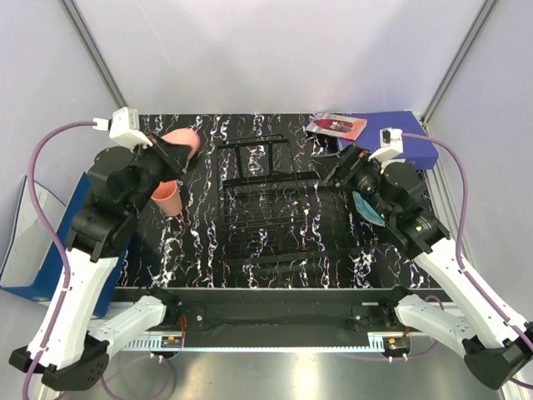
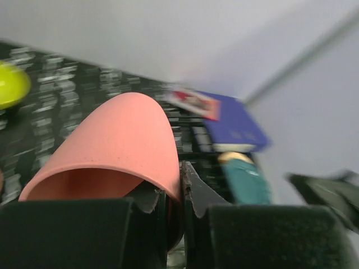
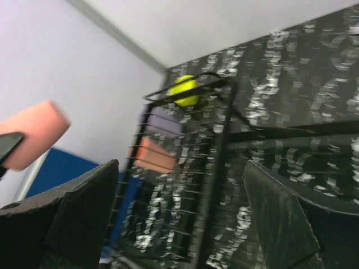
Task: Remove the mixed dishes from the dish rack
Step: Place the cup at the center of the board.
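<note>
Mid-carry: grips a salmon-pink tapered plastic cup (image 2: 120, 140) by its rim in the nearly shut left gripper (image 2: 180, 188), tipped sideways, left of the low black wire dish rack (image 1: 271, 208). Holds the right gripper (image 3: 179, 216) spread wide and empty at the rack's right side, near a teal scalloped plate (image 1: 367, 209). Next, probably: lower and release left of the rack, beside the orange-pink standing cup (image 1: 166, 198).

Black marble tabletop (image 1: 193, 250): low black wire dish rack (image 1: 275, 208) at centre. Left of rack, apart: salmon tapered cup (image 1: 166, 198), upright on table. Behind it, off the table: pink tapered cup (image 1: 181, 142), in left gripper (image 2: 180, 179). Right of rack: teal scalloped plate (image 1: 365, 207). Rear right corner: blue binder (image 1: 408, 142), red-patterned booklet (image 1: 336, 125) on top.
</note>
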Tool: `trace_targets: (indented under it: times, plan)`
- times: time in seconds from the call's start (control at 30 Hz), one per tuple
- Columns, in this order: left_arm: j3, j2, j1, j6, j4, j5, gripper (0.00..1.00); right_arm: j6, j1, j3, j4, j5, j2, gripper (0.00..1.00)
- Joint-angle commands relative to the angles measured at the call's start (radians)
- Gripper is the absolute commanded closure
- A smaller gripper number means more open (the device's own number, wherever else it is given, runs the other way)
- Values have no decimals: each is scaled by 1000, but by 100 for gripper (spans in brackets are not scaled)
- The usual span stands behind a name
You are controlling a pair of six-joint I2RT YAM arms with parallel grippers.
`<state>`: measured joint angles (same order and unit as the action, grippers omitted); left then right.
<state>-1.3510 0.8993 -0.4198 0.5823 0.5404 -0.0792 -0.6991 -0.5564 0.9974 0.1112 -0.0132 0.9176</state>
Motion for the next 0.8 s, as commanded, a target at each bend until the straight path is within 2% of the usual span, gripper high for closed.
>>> trace_targets:
  times: [0.0,0.2,0.4,0.77]
  plan:
    - [-63,91,76,-79,312,-317,100,78,-4,-17,136,-191,-29,0]
    - [-4,216,268,-110,332,-192,100,99,-4,-28,154,-185,-34,0]
    - [7,340,352,-136,323,-185,100,110,-4,-62,165,-195,-68,0]
    - [-45,498,378,-124,290,-130,100,107,-4,-95,160,-189,-66,0]
